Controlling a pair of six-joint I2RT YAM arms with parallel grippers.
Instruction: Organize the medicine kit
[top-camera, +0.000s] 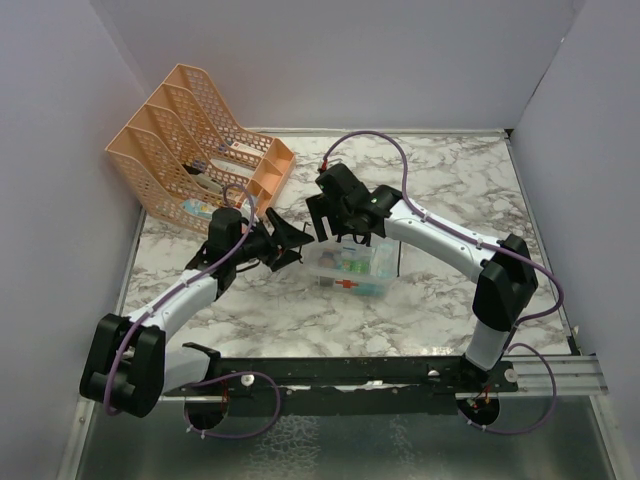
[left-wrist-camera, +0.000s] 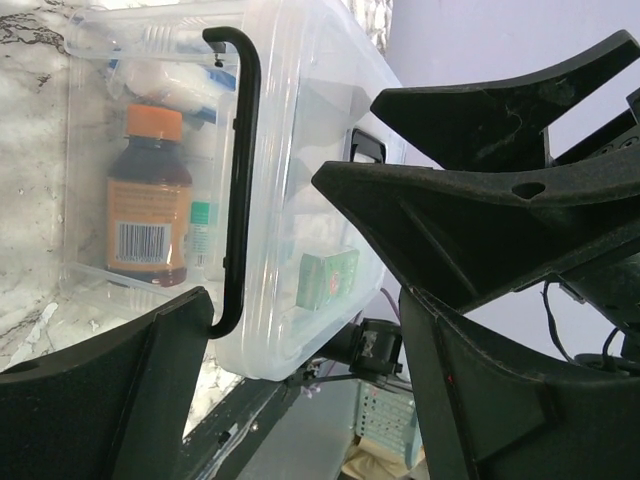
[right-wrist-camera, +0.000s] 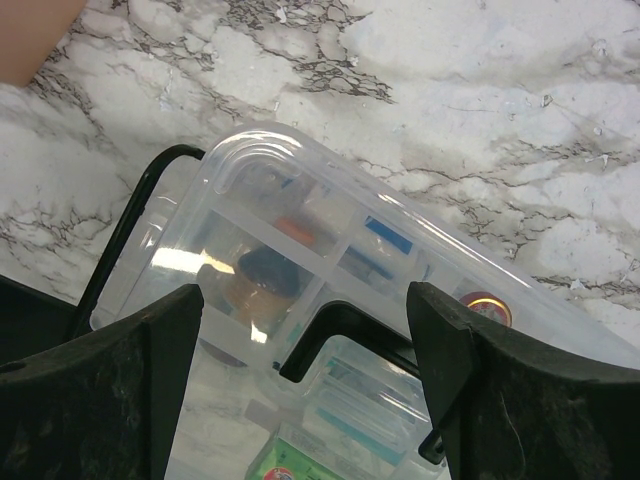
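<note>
- Medicine kit (top-camera: 352, 268): clear plastic box, sits on marble worktop (top-camera: 450, 190) approx. mid-table, in front of both arms; red mark on its near face.
- L gripper (top-camera: 290, 240): jaws wide apart, nothing btwn them; sits just L of the kit at its end, tips pointing at it. Touching or not: can't tell.
- L wrist view: L gripper (left-wrist-camera: 290, 330) fingers frame the kit (left-wrist-camera: 300, 150); black handle (left-wrist-camera: 243, 170) runs along the clear lid. Inside: dark bottle w/ orange cap (left-wrist-camera: 148, 210), small green box (left-wrist-camera: 327, 277).
- R gripper (top-camera: 328, 222): jaws spread wide, hangs over the kit's far L corner, not clamped on anything visible.
- R wrist view: R gripper (right-wrist-camera: 300, 380) fingers either side of frame, kit (right-wrist-camera: 300, 230) below & btwn them, lid closed w/ compartments showing through. Contact w/ lid: can't tell.
- Peach mesh file rack (top-camera: 190, 150): far L corner of worktop, well apart from the kit, behind L arm.
</note>
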